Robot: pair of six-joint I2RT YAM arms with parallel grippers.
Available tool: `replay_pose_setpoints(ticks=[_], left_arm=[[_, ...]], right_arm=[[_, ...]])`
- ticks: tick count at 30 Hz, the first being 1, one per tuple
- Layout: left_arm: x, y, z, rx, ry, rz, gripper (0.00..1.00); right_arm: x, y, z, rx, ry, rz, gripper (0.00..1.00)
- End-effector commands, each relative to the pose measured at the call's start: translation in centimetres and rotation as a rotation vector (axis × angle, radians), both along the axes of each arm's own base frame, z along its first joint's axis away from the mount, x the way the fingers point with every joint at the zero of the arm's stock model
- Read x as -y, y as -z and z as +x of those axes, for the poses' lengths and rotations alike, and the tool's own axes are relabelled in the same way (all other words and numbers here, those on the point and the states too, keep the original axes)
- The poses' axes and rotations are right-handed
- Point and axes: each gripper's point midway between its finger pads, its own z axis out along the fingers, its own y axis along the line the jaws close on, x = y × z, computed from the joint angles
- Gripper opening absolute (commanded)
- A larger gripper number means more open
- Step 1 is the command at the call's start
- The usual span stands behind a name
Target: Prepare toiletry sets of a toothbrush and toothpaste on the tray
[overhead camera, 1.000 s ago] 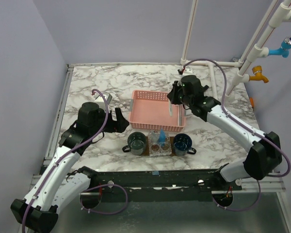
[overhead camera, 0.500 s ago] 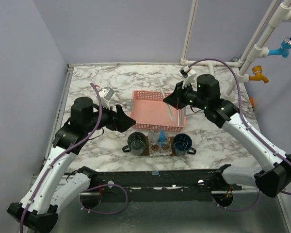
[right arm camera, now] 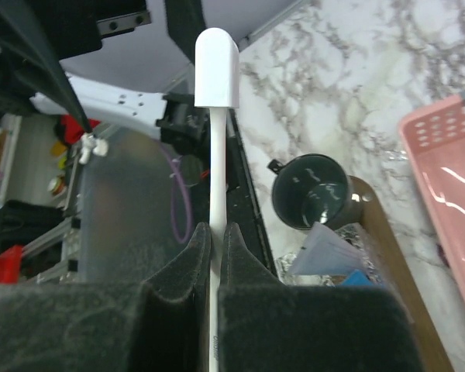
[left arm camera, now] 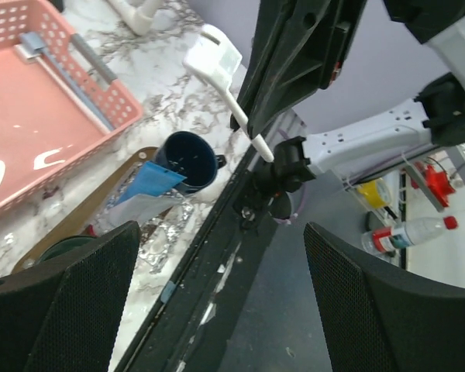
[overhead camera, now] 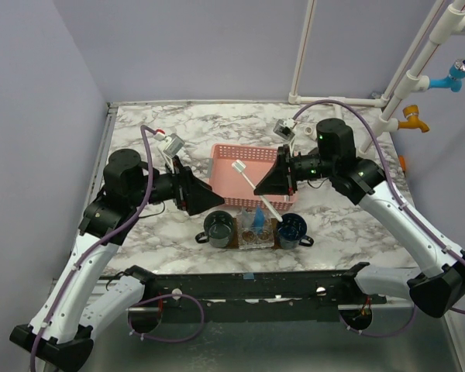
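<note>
The toothbrush [right arm camera: 215,155] is pinched at its handle by the right claw [right arm camera: 215,232], whose fingers are pressed on it. It is held tilted in the air, head up, over the near rim of the pink basket [overhead camera: 244,147], just behind the tray [right arm camera: 395,256]. Two cups are seen on the tray. The left claw [overhead camera: 211,201] is spread wide, with nothing in it, above the desk [overhead camera: 155,136] beside the basket.
</note>
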Motion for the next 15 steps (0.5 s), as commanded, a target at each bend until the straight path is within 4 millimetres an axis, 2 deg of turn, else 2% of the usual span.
replay_pose_setpoints(ticks=[1, 10, 15], left_arm=[[0.5, -3.5, -2.8, 0.04, 0.138, -0.093, 0.86], [0.7, -6.0, -5.2, 0.031, 0.24, -0.179, 0.86], [0.6, -6.6, -5.7, 0.038, 0.252, -0.192, 0.86]], right_arm=[[-0.2, -2.2, -4.0, -0.039, -0.23, 0.096, 0.0], [-1.3, -3.2, -6.3, -0.044, -0.346, 0.122, 0.0], [-2.4, -3.9, -7.8, -0.039, -0.405, 0.137, 0.0]])
